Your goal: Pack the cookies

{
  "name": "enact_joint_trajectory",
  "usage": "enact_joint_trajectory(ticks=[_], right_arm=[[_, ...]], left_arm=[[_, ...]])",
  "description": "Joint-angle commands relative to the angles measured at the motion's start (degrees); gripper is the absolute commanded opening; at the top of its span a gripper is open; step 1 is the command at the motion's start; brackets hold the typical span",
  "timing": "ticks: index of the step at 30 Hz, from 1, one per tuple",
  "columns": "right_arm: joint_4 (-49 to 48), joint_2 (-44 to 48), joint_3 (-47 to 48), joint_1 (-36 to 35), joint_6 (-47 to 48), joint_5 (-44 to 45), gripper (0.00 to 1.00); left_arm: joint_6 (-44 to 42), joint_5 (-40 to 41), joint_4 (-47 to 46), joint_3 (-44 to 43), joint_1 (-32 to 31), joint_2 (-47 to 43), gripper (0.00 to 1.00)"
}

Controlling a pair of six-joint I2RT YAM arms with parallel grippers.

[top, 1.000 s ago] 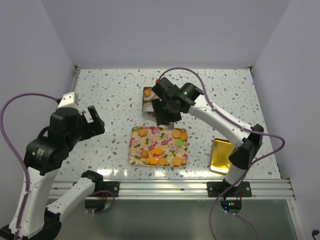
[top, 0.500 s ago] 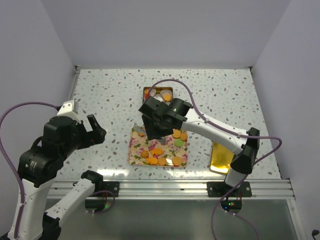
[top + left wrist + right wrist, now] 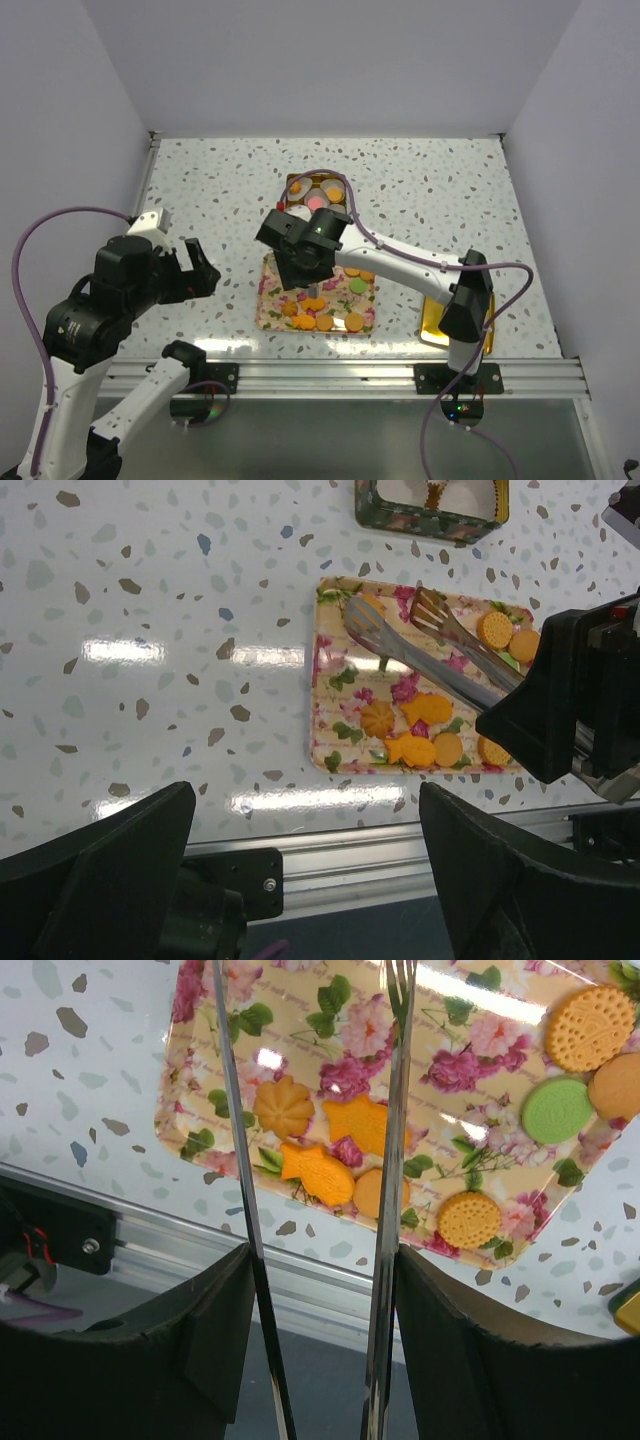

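Right gripper [image 3: 303, 274] over floral tray [image 3: 271, 291] of cookies [image 3: 325, 322], tin [image 3: 290, 188] just beyond, left gripper [image 3: 190, 272] well apart

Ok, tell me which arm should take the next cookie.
Right. The right gripper holds tongs, spread over the cookies on the tray; the left gripper hangs open and empty, off to the side.

Speckled terrazzo tabletop [image 3: 220, 190], plain pale lilac walls [image 3: 330, 60], aluminium rail [image 3: 330, 375] along near edge

A flowered tray [image 3: 268, 303] lies on the speckled desk [image 3: 200, 190], metal tongs [image 3: 430, 662] above it. Behind sits a tin [image 3: 290, 186] of white paper cups [image 3: 398, 488]; a gold lid [image 3: 432, 318] lies right.
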State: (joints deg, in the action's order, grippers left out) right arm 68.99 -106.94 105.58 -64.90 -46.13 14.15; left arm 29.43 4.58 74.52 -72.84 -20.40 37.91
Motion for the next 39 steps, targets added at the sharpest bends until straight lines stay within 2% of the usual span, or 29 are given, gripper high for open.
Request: enact_joint_trajectory(ticks=[1, 6, 19, 25, 29, 35, 39], right_arm=[[-0.8, 0.7, 1.0, -0.5, -0.8, 2.0, 0.59], [-0.8, -0.5, 0.7, -0.8, -0.1, 1.6, 0.58], [-1.1, -4.8, 1.6, -0.8, 3.2, 0.8, 0.51], [0.4, -6.7, 3.5, -0.8, 2.4, 2.1, 0.38], [2.2, -6.4, 5.2, -0.8, 1.4, 3.2, 0.35], [10.9, -5.9, 17.9, 0.5, 2.0, 8.7, 0.35], [11.9, -5.4, 23.5, 5.4, 4.0, 9.1, 0.34]], left_arm=[[0.0, -0.4, -1.7, 0.4, -0.3, -0.4, 1.00], [1.4, 1.7, -3.0, 3.4, -0.3, -1.3, 1.00], [3.3, 5.1, -4.1, 3.2, -0.3, -1.4, 1.00], [0.8, 3.9, -6.1, 4.3, -0.3, -2.0, 1.00], [-0.3, 2.9, -6.8, 4.4, -0.3, -1.5, 1.00], [-3.5, 4.6, -6.6, 1.7, -0.3, 0.6, 1.00], [-3.7, 4.0, -7.5, 2.4, -0.3, 0.7, 1.00]])
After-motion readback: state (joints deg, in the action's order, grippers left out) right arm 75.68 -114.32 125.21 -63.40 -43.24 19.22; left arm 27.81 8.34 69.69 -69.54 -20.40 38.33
